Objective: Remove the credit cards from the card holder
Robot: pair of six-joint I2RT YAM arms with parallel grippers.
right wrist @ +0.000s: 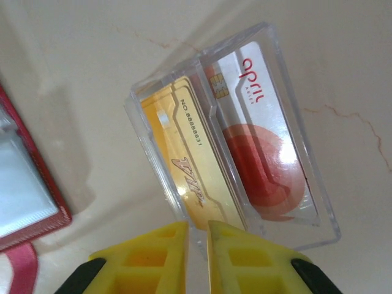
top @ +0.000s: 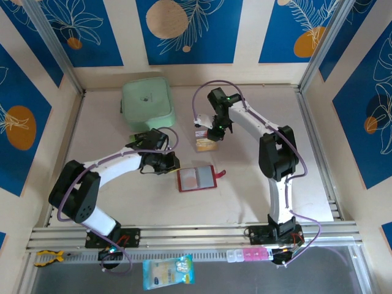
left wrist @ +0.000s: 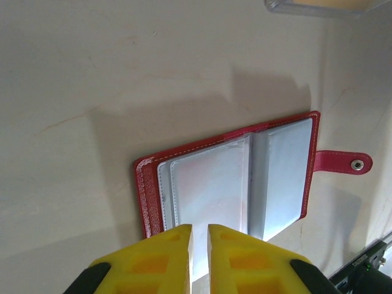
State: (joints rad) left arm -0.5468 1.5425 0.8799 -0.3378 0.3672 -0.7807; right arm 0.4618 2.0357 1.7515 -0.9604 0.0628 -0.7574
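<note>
A pale tabletop (top: 110, 131) seen from above, walled by panels with a blue leaf pattern. At far left sits a mint-green square zip case (top: 147, 103). Just near of it, the left arm (top: 116, 162) reaches rightward across the tabletop. The left gripper (left wrist: 199, 228) sits at the left edge of the card holder (top: 197, 178). Its yellow fingers (left wrist: 165, 254) are drawn close together, with only a narrow slit between them. They hover above a pale clear sleeve (left wrist: 208, 184) of the holder, holding nothing.

The card holder is a small dark-red wallet lying open and flat near the middle of the tabletop, between the two arms. Its pale sleeves face up. Its red snap tab (left wrist: 343, 163) sticks out from its right edge.

Just far and right of the holder stands a clear plastic box (right wrist: 294, 231) with two slots. The credit cards are in it, side by side. One is a gold card (right wrist: 184, 159) marked VIP. The other is a white card (right wrist: 263, 141) with a large red circle and a chip.

The right gripper (right wrist: 197, 225) hangs over the right edge of this box, above the gold card's slot. Its yellow fingers (right wrist: 233, 257) stand a narrow way apart. They grip nothing.

The right arm (top: 275, 156) bends back toward the near right edge.
</note>
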